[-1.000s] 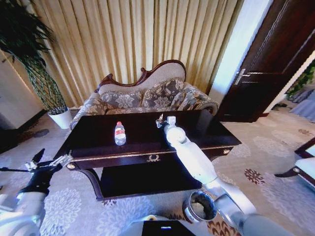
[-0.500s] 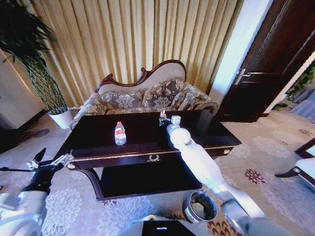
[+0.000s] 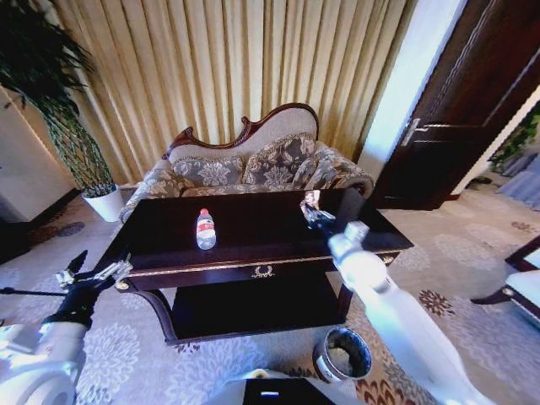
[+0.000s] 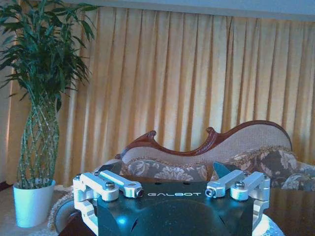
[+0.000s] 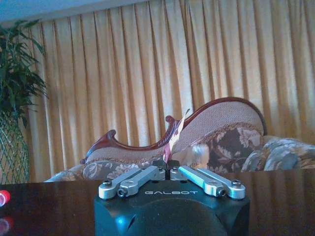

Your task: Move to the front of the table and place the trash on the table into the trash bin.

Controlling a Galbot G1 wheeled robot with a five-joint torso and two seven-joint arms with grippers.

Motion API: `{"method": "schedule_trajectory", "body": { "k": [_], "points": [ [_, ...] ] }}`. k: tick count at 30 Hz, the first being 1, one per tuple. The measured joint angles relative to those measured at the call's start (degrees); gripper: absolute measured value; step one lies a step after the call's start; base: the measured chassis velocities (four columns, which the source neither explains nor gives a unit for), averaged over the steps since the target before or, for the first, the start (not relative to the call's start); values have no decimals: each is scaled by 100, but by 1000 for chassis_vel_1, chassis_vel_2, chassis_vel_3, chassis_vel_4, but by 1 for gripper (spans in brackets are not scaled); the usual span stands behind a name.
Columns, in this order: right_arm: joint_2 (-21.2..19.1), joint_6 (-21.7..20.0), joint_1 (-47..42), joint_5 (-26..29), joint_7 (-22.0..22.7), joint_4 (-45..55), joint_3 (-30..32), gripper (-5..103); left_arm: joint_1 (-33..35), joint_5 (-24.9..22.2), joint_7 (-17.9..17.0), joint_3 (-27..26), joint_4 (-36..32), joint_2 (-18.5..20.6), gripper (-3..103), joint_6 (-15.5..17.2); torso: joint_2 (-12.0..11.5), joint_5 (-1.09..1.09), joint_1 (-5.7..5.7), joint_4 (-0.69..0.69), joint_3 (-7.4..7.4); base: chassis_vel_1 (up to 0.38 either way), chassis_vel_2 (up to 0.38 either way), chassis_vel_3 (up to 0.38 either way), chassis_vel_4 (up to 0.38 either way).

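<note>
The dark brown table (image 3: pixel 253 253) stands right in front of me. A small clear bottle (image 3: pixel 206 229) with a red cap and label stands upright on its left half; its red cap (image 5: pixel 2 197) shows at the edge of the right wrist view. Above the table's right half, my right gripper (image 3: pixel 312 211) (image 5: pixel 167 166) is shut on a small reddish wrapper (image 3: pixel 310 200) (image 5: pixel 173 138) that sticks up from its fingertips. The trash bin (image 3: pixel 344 354) stands on the carpet below the table's front right, under my right arm. Off the table's left front corner, my left gripper (image 3: pixel 97 268) (image 4: pixel 166 171) is open and holds nothing.
A patterned sofa (image 3: pixel 253 164) stands close behind the table, with gold curtains beyond it. A plant in a white pot (image 3: pixel 105 201) is at the back left and a dark door (image 3: pixel 472 101) at the back right. A chair edge (image 3: pixel 523 283) shows at the far right.
My right arm has swung right, carrying the wrapper from the table's middle to over its right half. The left arm has barely moved, and the bottle has stayed put.
</note>
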Motion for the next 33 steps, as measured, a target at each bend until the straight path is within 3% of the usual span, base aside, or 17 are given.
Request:
{"method": "schedule_trajectory", "body": {
  "k": [9,14,30,33],
  "points": [
    [244,404,-1763,-401,-264,491,1407,0,-19,-32,-2,83,0,72,100,41,0,-2,0,-1,0,0,0,0,0],
    [382,461,-2344,-402,-303,831,1721,0,-62,-26,-1,180,0,86,100,116,0,-1,0,0,0,0,0,0,0],
    [589,436,-2547,-596,-296,1310,1630,0,-52,13,-7,171,0,121,100,260,-1,-2,2,1,2,50,-50,-54,52],
    [608,421,-2505,-673,-289,1276,1536,0,-53,288,-18,101,0,122,100,287,0,-1,1,1,0,187,-194,-184,202]
  ]
}}
